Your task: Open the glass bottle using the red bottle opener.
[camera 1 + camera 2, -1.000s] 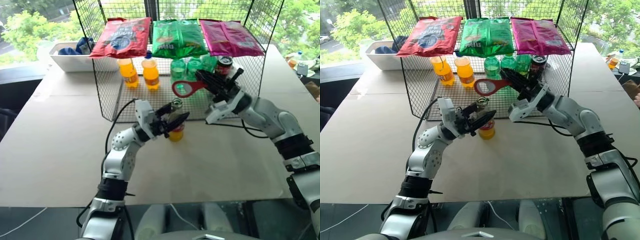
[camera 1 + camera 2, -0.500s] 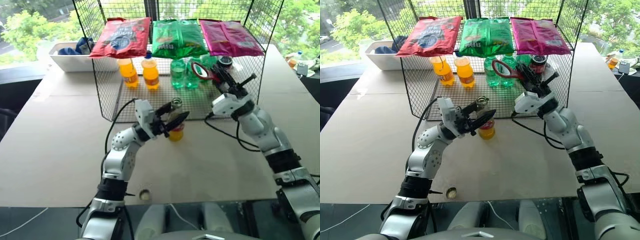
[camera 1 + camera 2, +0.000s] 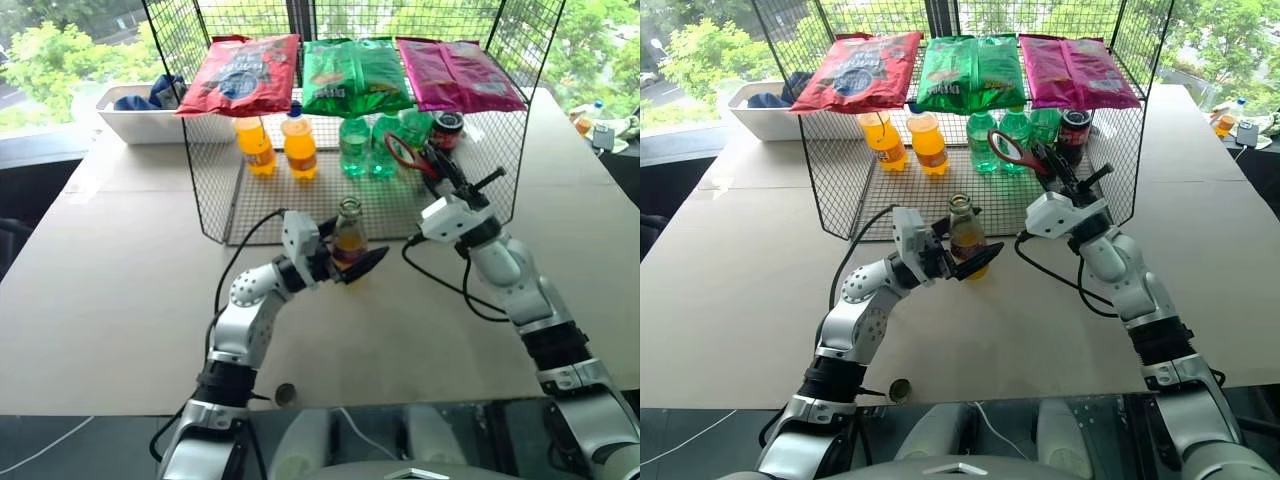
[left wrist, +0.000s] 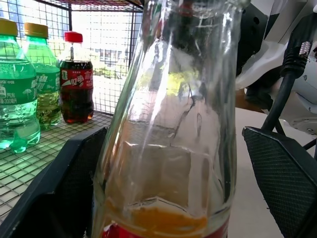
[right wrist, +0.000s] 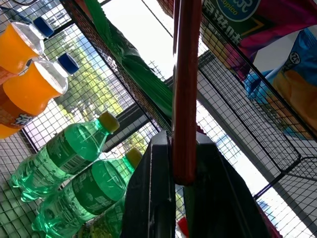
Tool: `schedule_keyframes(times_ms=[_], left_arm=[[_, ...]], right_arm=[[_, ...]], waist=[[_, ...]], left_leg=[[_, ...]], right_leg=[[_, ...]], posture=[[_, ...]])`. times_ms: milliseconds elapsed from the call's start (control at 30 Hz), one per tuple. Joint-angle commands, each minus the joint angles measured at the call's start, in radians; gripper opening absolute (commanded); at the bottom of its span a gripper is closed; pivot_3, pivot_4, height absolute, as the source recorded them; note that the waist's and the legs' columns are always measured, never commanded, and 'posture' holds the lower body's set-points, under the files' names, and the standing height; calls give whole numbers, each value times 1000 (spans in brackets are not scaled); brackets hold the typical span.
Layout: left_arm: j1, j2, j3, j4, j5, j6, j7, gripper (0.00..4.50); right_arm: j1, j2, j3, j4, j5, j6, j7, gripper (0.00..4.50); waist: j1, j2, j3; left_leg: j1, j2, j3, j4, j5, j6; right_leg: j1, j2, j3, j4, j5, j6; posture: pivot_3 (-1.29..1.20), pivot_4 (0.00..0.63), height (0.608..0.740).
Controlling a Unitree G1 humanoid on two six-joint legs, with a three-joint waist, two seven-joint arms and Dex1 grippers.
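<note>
The glass bottle (image 3: 348, 222) stands upright on the table in front of the wire rack, with yellow-orange drink low inside and a red band. My left gripper (image 3: 352, 258) is open, one black finger on each side of the bottle's lower body. In the left wrist view the bottle (image 4: 168, 99) stands between the fingers (image 4: 280, 168) with a gap showing. My right gripper (image 3: 427, 162) hovers to the right of the bottle and higher, shut on the handle of the red bottle opener (image 3: 400, 150). The opener's ring head points up toward the rack, and its handle (image 5: 185, 89) stands edge-on.
The wire rack (image 3: 215, 190) behind holds orange bottles (image 3: 298, 145), green bottles (image 3: 356, 145) and a cola bottle (image 3: 449, 128), with snack bags (image 3: 243, 72) on top. A white bin (image 3: 125, 122) sits at the back left. A small round cap (image 3: 285, 393) lies near the table's front edge.
My left gripper has opened around the bottle, which now stands upright on the table. The right gripper swung the opener away from the bottle's top, to the right. A cap appeared near the front edge.
</note>
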Motion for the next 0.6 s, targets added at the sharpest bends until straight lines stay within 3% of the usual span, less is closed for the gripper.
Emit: schedule_keyframes(times_ms=[33,600], left_arm=[[9,8,4,-58,-24,10,-9,4467],[15,79,24,-129,-7,-8,7,4467]], right_arm=[[7,-2,-43,-54,27,10,2,0],[134,54,-113,-145,173,119,60,0]], waist=[[0,0,0],[1,0,0]], left_leg=[[0,0,0,0,0,0],[0,0,0,0,0,0]], right_leg=[[0,0,0,0,0,0],[0,0,0,0,0,0]], posture=[[0,150,740],[0,150,740]])
